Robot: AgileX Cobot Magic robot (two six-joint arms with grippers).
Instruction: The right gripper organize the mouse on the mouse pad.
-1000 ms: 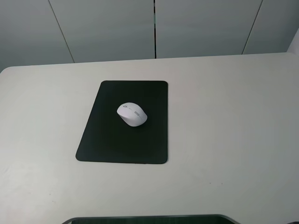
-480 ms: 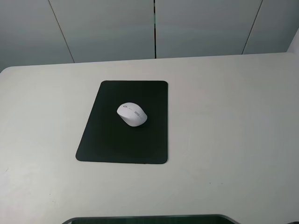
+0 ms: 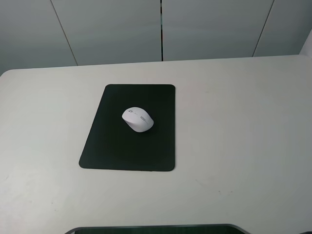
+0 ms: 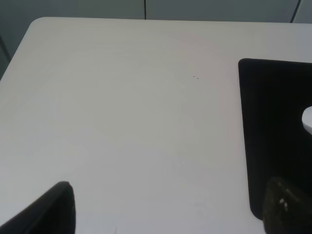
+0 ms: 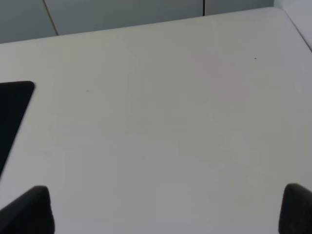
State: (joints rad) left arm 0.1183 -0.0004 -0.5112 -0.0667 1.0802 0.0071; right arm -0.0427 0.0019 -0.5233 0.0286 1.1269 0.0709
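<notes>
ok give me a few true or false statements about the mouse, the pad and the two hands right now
1. The mouse lies on the mouse pad. True.
2. The right hand is gripping the mouse. False: its fingers are spread wide over bare table, holding nothing.
3. The mouse pad is black and the mouse white. True.
4. The mouse sits in the near half of the pad in the exterior high view. False: it sits in the far half, towards the wall.
5. The left hand is shut on the pad's edge. False: it is open and holds nothing.
</notes>
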